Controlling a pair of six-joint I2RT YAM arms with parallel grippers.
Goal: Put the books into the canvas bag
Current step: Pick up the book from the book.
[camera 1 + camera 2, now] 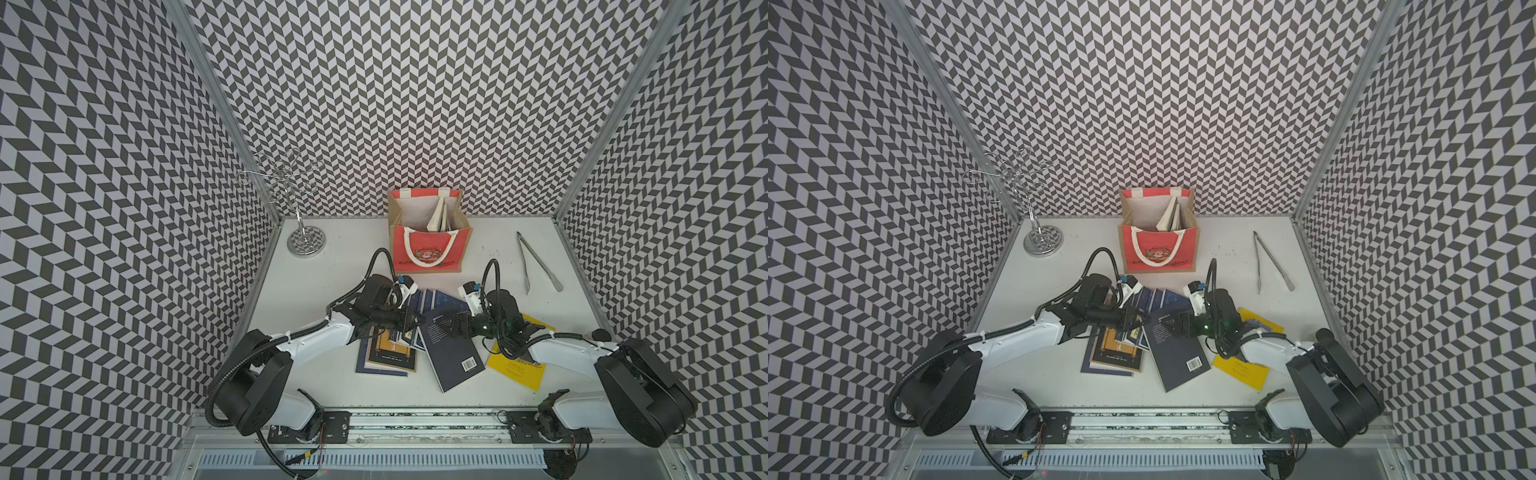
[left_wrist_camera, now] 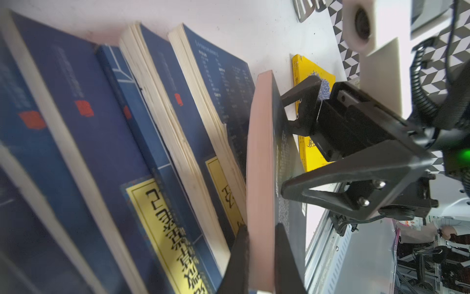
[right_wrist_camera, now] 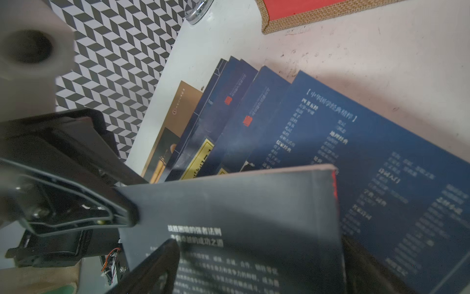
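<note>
A dark paperback with a barcode (image 1: 455, 357) (image 1: 1179, 359) lies tilted at the table's middle. My left gripper (image 1: 409, 322) (image 2: 261, 226) is shut on its pinkish page edge, one finger on each cover (image 2: 282, 152). My right gripper (image 1: 451, 326) (image 3: 259, 244) stands open, its spread fingers (image 3: 162, 259) resting against the same book's back cover (image 3: 229, 198). Navy books (image 1: 436, 299) (image 2: 101, 132) fan out behind it, beside a tan-and-black one (image 1: 388, 353). A yellow book (image 1: 515, 368) (image 2: 300, 68) lies under the right arm. The canvas bag (image 1: 428, 253) (image 1: 1158, 255) stands upright behind, with books (image 1: 440, 216) inside.
Metal tongs (image 1: 536, 262) lie at the back right of the table. A chrome wire stand (image 1: 306, 242) rises at the back left corner. Patterned walls close in three sides. A metal rail (image 1: 415, 419) runs along the front edge.
</note>
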